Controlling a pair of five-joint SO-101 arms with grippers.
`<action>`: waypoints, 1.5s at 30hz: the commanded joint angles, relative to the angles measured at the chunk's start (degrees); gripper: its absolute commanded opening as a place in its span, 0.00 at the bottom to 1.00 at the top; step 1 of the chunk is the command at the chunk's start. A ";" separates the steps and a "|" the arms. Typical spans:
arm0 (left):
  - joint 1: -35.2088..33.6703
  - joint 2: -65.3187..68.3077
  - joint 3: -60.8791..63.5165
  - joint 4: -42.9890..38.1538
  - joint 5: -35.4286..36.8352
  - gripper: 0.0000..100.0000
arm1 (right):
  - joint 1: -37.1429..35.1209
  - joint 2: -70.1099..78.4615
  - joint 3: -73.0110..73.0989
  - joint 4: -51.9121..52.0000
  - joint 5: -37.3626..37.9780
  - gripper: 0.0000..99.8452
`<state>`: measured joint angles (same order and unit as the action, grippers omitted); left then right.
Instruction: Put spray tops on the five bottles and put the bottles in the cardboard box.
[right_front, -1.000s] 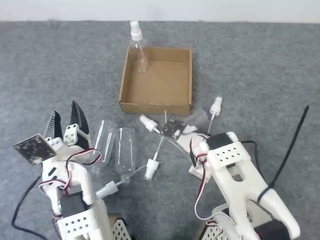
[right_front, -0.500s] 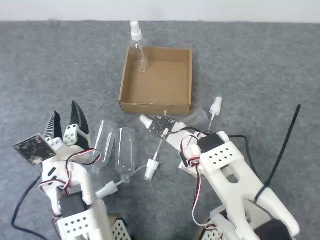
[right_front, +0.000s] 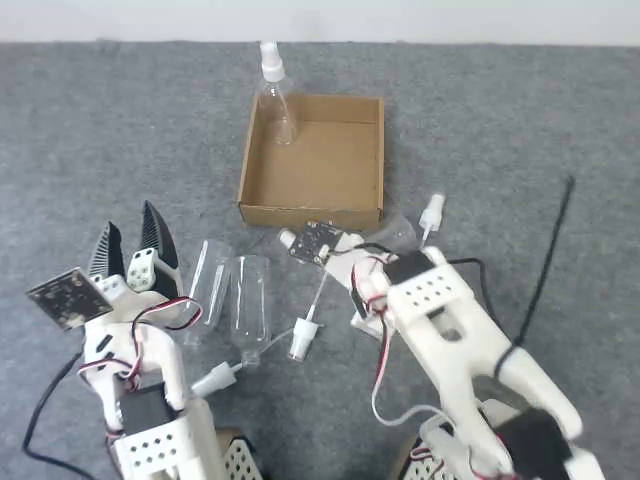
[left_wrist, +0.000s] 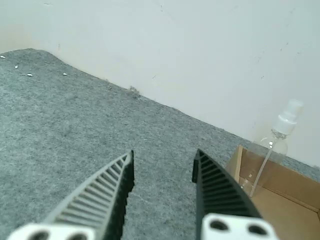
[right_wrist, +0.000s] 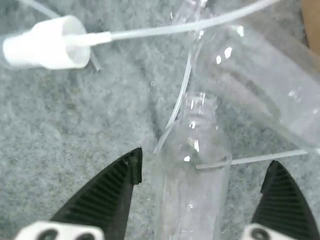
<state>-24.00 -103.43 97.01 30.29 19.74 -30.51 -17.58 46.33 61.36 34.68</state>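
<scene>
1 uncapped bottle (right_wrist: 190, 200) lies inside the released, wide-spread right tool (right_wrist: 206, 159), apparently touching neither side.

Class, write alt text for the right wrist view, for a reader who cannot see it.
The right arm's open tool hangs over a clear, capless bottle lying on grey carpet, one black finger on either side of it. A white spray top with its thin tube lies beyond, near a second clear bottle.

My left gripper (right_front: 132, 243) part open beside two flat-lying bottles (right_front: 250, 300), my right arm (right_front: 440, 310) low before the cardboard box (right_front: 310, 213) — one capped bottle (right_front: 277, 105) inside.
</scene>
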 joint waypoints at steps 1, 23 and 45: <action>-0.44 -0.88 -0.48 -2.29 -0.26 0.18 | -0.22 3.74 -6.77 -0.57 -0.53 0.34; -0.44 -0.88 -0.48 -2.29 -0.26 0.18 | 1.01 10.51 -11.52 3.12 -0.18 0.24; -0.44 -0.88 -0.48 -2.29 -0.26 0.18 | 1.45 8.75 -13.54 8.92 -0.09 0.11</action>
<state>-24.00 -103.43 97.01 30.29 19.74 -29.27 -6.33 36.84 66.90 34.68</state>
